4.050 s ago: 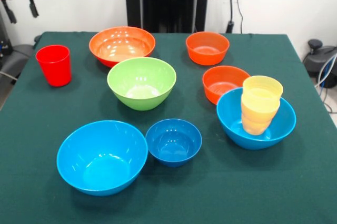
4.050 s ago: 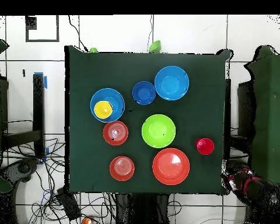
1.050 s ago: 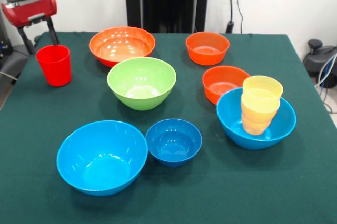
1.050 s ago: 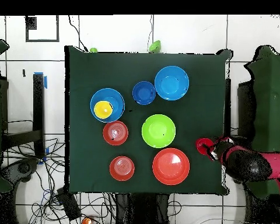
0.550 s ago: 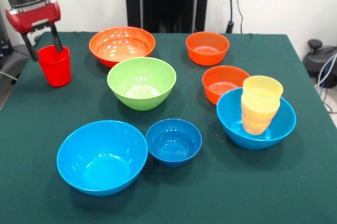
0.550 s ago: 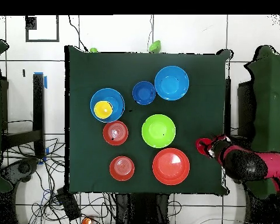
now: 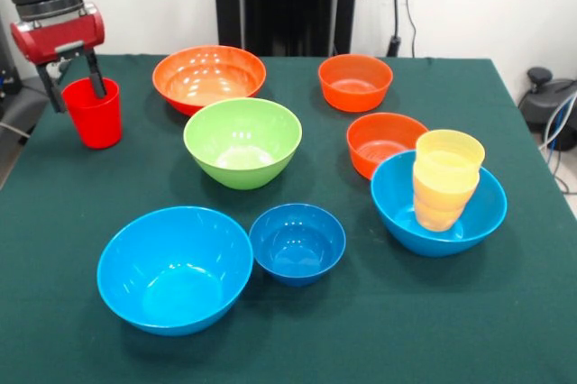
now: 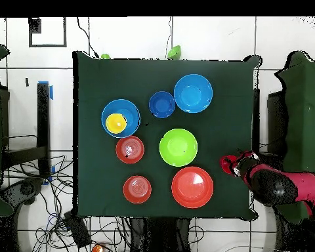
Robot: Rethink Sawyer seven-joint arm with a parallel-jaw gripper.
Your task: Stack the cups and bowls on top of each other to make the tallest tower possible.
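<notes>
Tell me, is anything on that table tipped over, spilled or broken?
Nothing stands out. Every bowl sits upright, the yellow cups stand stacked in a blue bowl, and the gripper straddles the rim of the upright red cup.

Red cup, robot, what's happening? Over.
End effector open, fingers straddling red cup rim. Cup upright on table, not lifted. Nothing in the way.

I see glossy smooth plastic on the green bowl (image 7: 242,141) and red cup (image 7: 92,114); the counter (image 7: 379,312) wears matt green cloth.
</notes>
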